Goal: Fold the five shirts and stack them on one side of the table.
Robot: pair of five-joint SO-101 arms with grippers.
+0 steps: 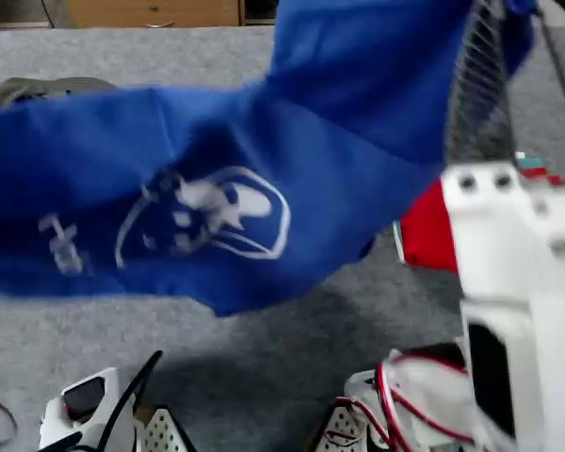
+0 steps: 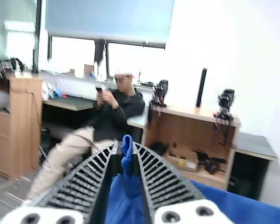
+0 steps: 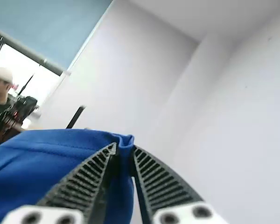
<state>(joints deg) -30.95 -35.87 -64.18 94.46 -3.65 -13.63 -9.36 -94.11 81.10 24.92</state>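
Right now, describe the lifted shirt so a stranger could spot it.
Above the grey table, the blue shirt hangs from the left tool and right tool. Its colour and white emblem set it apart from the red shirt lying below.

White print (image 1: 207, 221) on blue shirt (image 1: 358, 113) unreadable.

Office: desks (image 2: 196, 122), window blind (image 2: 107, 21)

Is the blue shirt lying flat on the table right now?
No: the blue shirt hangs in the air above the grey table, its fabric pinched in the left gripper and the right gripper.
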